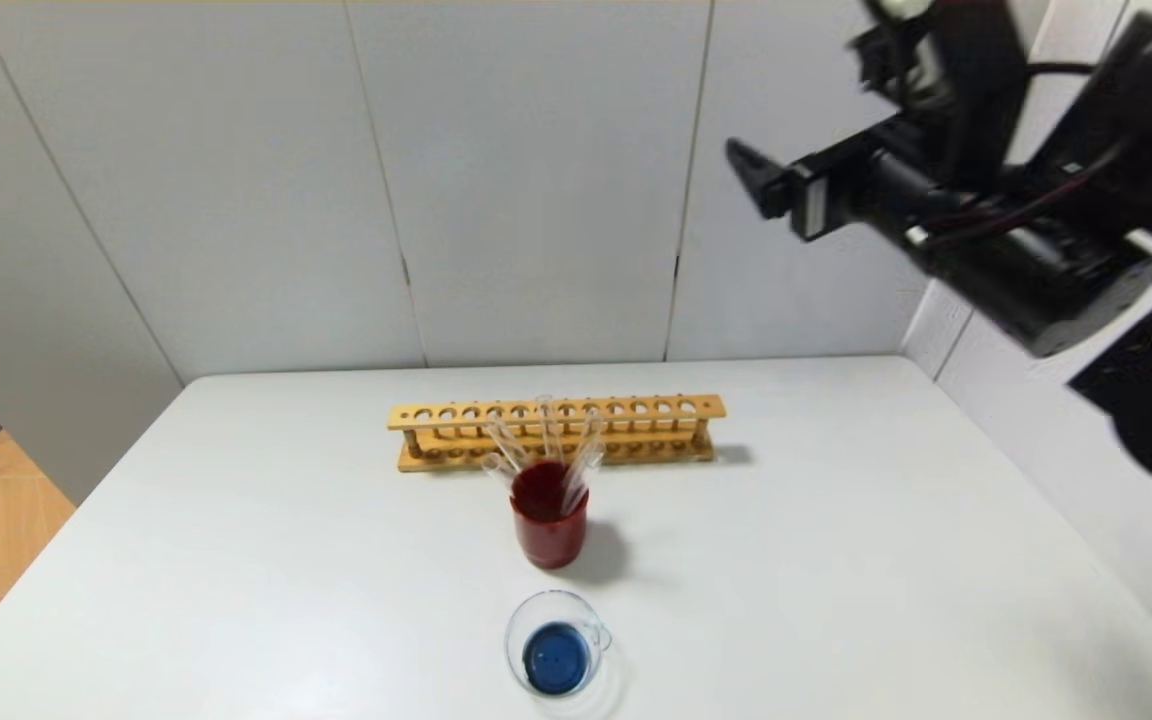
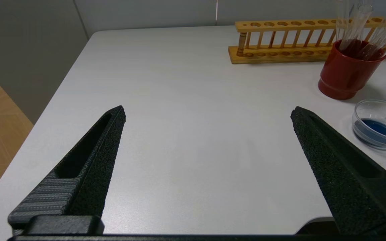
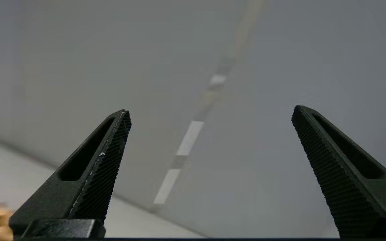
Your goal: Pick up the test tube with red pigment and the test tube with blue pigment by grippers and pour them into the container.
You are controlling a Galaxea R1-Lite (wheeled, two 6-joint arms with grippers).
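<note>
The right claw point(image 1: 761, 185), jaws spread wide and empty, hangs high above the worktop's point(image 1: 836, 560) far right, so the tubes point(image 1: 576, 470) leaning upright in the red cup point(image 1: 548, 530) lie well below, leftward.

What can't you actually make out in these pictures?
- Left gripper: out of the head view; only its own wrist view shows its open fingers over the table.
- Right gripper: the head view is blurred; its wrist view faces the wall.
- Tubes in the red cup: which one held which pigment cannot be told; the rim hides their ends.
- Container: holds blue liquid; red added or not, unclear.
</note>
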